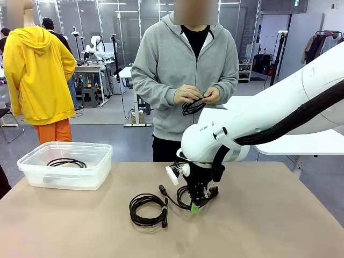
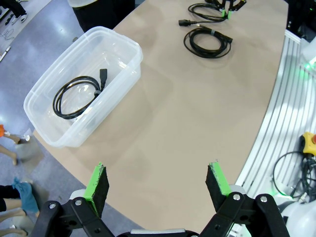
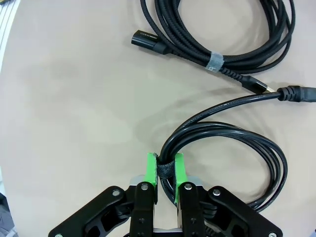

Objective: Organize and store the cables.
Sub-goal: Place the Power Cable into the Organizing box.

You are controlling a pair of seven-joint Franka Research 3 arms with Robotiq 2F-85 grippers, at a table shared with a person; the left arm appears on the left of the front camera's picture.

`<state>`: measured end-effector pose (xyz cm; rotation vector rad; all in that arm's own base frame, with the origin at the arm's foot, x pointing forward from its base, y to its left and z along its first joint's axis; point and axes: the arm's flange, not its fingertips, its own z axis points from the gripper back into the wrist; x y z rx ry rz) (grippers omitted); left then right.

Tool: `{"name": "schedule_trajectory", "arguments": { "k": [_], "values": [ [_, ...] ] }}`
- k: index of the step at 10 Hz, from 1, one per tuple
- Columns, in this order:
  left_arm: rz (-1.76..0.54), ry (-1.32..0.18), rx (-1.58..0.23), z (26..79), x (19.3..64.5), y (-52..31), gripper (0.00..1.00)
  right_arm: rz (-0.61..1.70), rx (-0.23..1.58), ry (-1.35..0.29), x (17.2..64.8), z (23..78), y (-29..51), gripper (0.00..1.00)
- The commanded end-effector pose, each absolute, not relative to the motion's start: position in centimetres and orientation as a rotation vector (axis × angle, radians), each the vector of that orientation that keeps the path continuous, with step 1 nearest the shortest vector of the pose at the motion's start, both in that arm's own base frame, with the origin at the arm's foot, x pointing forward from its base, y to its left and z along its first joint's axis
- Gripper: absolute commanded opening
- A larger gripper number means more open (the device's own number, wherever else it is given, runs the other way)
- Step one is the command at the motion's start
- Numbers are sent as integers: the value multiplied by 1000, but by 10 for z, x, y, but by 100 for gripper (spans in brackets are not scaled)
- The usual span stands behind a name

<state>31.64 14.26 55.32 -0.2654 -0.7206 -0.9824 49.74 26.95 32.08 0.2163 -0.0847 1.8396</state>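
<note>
My right gripper (image 3: 165, 160) is shut on the banded part of a coiled black cable (image 3: 247, 143) lying on the table. From the front, that gripper (image 1: 194, 206) points straight down onto this cable (image 1: 181, 196) at mid table. A second tied coil (image 1: 148, 209) lies just to its left, shown close up as a braided cable (image 3: 227, 39) with a grey band. A third cable (image 2: 76, 96) lies inside the clear bin (image 2: 126, 47). My left gripper (image 2: 158, 182) hangs open high over the table's near edge, holding nothing. The person's hands hold another cable (image 1: 193, 105) at chest height.
The clear plastic bin (image 1: 32, 174) stands at the table's left side. The tan table (image 1: 269, 226) is bare to the right and front of the coils. The person stands just beyond the far edge. An emergency-stop button (image 2: 308, 143) and loose wires sit off the table.
</note>
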Motion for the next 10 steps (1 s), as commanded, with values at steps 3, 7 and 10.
{"name": "schedule_trajectory", "arguments": {
  "k": [3,7,10],
  "values": [
    [-1003,-733,-276,552,315,142,100,1790,217,-106,486,316,273,45],
    [-1003,-733,-276,552,315,142,100,1727,219,-123,486,327,265,100],
    [-1003,-733,-276,552,315,142,100,1655,227,-205,484,352,245,100]
  ]
}}
